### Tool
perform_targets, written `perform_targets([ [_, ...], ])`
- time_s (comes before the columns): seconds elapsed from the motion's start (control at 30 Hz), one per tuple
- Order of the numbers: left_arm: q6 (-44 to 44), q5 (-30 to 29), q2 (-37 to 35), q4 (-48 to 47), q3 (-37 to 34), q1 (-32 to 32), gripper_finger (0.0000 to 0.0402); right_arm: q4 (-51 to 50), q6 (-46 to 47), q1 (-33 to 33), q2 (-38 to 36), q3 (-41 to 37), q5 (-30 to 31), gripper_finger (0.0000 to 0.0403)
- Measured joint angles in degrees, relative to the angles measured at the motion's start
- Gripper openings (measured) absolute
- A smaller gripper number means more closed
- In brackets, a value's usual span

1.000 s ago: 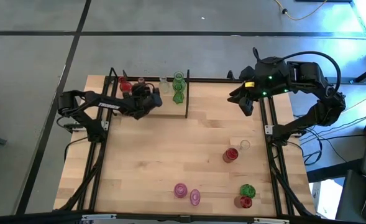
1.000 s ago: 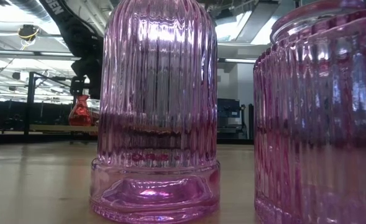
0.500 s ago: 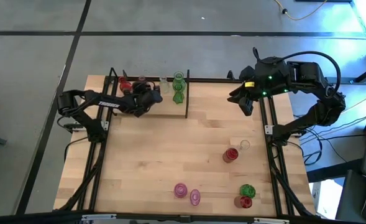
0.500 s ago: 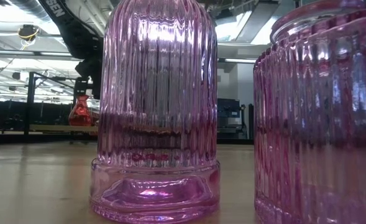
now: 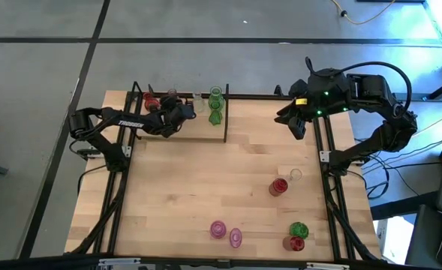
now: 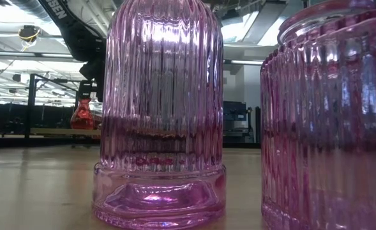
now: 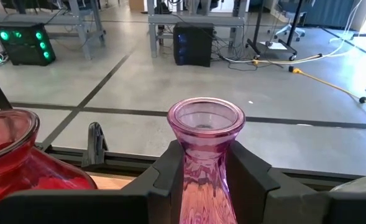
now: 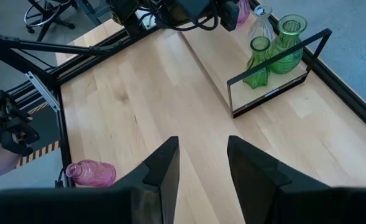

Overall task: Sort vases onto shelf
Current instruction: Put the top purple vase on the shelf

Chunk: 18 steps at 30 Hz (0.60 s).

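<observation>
Evidently light, slick and breakable, the pink vase [image 7: 205, 149] is clamped at its narrow neck by the left gripper [image 7: 204, 168] over the shelf [image 5: 205, 135], beside a red vase [image 7: 18, 162], while the right gripper [image 8: 201, 162] is held open and empty.

Both arms are built of dark, near-black segments with rounded joint housings; the left arm [image 5: 112, 124] — the one nearer the shelf [image 5: 205, 131] — carries white lettering along its forearm. The right arm [image 5: 371, 112], farther from the shelf, shows small green lights and a yellow label on its wrist housing, with black cables looping over its joints. Each gripper ends in two flat, matte-black fingers [image 8: 164, 171] — tapered and wedge-like.
</observation>
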Motion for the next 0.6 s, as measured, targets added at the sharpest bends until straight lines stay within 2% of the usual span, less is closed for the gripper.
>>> perform_targets([
  [0.6, -0.44, -2.38, 0.13, 1.22, -0.11, -0.31, 0.0089, -0.19, 0.44, 0.00, 0.02, 0.00, -0.17, 0.0127],
])
